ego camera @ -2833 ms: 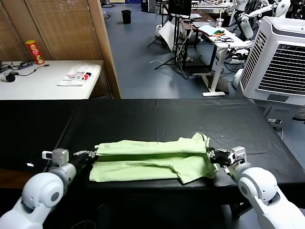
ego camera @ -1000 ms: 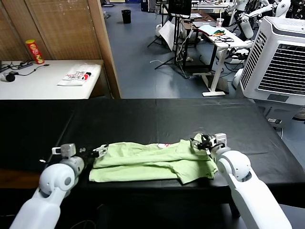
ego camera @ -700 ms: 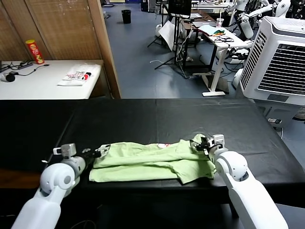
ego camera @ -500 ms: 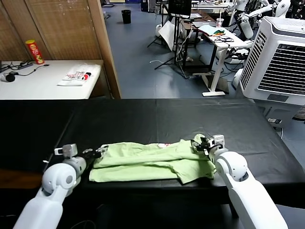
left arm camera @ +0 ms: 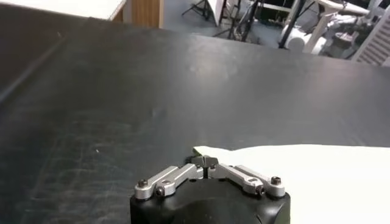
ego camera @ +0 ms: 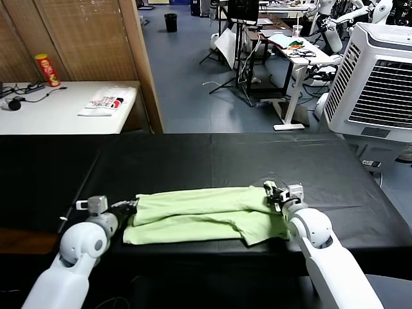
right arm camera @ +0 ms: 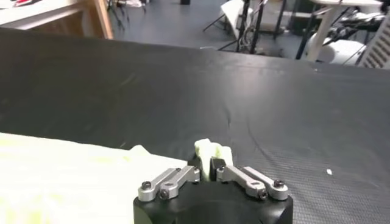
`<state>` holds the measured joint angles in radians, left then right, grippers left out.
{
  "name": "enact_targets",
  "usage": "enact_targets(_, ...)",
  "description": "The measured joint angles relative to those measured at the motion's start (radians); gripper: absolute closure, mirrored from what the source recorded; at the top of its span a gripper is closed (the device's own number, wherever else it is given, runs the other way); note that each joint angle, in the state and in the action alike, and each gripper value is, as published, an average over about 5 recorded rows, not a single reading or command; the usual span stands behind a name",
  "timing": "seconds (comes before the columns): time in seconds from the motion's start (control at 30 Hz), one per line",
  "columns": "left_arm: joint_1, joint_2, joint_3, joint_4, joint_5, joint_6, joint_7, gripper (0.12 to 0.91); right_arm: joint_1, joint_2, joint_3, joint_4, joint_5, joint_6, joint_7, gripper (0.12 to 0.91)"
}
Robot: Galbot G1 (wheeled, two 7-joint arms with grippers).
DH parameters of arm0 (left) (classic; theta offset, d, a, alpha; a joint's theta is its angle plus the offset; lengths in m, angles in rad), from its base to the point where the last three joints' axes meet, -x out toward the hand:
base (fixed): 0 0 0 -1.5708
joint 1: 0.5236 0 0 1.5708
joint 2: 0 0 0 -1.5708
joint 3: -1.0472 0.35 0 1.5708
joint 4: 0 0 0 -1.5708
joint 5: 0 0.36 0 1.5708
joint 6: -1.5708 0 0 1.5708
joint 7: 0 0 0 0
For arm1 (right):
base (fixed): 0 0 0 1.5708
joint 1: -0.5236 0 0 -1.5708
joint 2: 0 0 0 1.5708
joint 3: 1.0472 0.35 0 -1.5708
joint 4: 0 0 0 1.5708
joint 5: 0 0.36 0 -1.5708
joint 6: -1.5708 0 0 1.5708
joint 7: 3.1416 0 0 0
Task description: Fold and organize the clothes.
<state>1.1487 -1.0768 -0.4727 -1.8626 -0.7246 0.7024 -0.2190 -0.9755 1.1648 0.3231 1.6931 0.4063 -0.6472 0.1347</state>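
Note:
The clothes are one pale green shirt, lying folded into a long band near the front edge of the black table. My left gripper is at the band's left end, its fingertips shut on the shirt's corner; the left wrist view shows that gripper pinching the tip of the pale fabric. My right gripper is at the band's right end, shut on a bunched bit of cloth. In the right wrist view the gripper has a green tuft between its jaws, with the shirt spreading away from it.
A white side table at the far left carries a red can and a white printed bag. A wooden partition stands behind it. A white air cooler stands at the right.
Both grippers have closed on the shirt's ends. The upper layer now lies smoother and straighter, and the pink patch that showed along its far edge is covered.

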Motion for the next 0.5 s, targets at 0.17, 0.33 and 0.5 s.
enact_targets(0.17, -0.001, -0.006, 0.004, 0.0, 0.014, -0.022, -0.003, 0.904, -0.003, 0.006, 0.01, -0.001, -0.001, 0.038, 0.006, 0.845)
enact_targets(0.33, -0.007, -0.01, 0.003, 0.008, 0.023, -0.039, 0.006, 0.904, -0.01, 0.007, 0.022, 0.009, 0.009, 0.062, -0.026, 0.769)
enact_targets(0.5, -0.011, -0.011, 0.001, 0.009, 0.04, -0.059, 0.032, 0.809, -0.03, -0.01, 0.039, 0.043, 0.012, 0.063, -0.057, 0.501)
